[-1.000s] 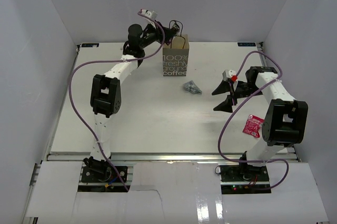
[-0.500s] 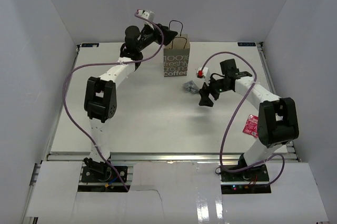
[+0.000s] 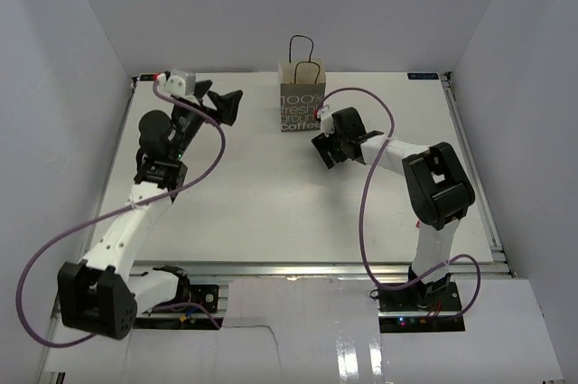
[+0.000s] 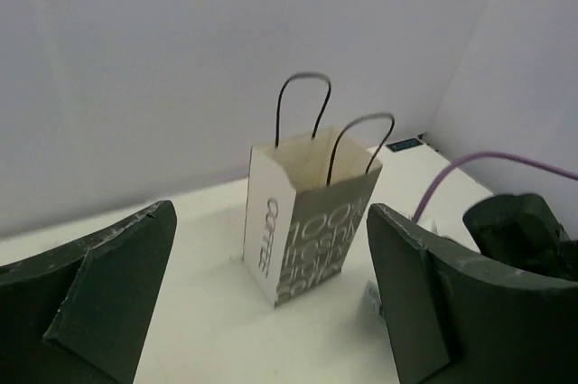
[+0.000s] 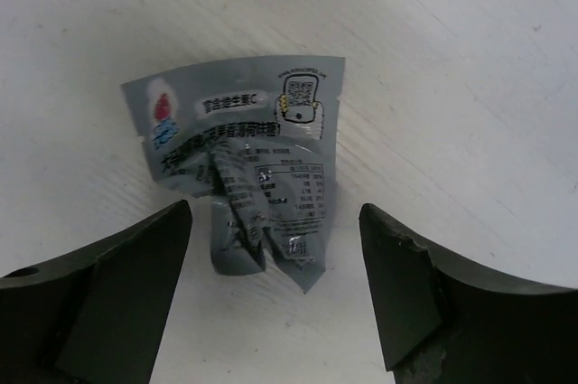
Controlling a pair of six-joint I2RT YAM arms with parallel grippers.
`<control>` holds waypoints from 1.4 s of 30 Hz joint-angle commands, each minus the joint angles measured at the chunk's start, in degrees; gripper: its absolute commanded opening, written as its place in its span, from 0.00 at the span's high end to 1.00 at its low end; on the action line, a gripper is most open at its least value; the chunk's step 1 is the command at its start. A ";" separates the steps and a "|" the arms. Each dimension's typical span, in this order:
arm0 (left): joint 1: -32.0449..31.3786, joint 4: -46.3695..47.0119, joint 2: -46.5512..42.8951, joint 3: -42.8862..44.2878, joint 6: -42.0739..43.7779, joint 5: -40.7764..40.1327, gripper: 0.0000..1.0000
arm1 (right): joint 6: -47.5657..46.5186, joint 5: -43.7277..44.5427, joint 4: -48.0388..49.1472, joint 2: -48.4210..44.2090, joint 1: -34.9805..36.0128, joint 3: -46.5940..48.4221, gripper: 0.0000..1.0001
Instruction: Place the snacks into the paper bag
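The paper bag [image 3: 301, 104] stands upright at the back middle of the table, its handles up; in the left wrist view the paper bag [image 4: 312, 221] shows its open mouth, with nothing visible inside from this angle. My left gripper [image 3: 224, 99] hangs open and empty to the bag's left, well clear of it. A crumpled silvery grey snack packet [image 5: 248, 163] lies flat on the table. My right gripper [image 5: 275, 221] is open low over it, one finger on each side of its near end. From above, the right gripper [image 3: 323, 147] hides the packet.
The right arm's purple cable [image 3: 361, 95] loops close beside the bag's right side. White walls close the table in on the left, back and right. The right arm [image 3: 433, 185] stretches across the right half of the table.
My left gripper has opened wide and pulled back left from above the bag. The right arm has swung left and come down over the grey packet, its jaws narrowing slightly.
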 commanded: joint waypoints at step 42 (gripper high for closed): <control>0.42 -33.66 -47.56 -35.72 -19.99 -12.25 0.02 | 8.54 -19.29 3.50 7.26 -5.69 46.71 0.92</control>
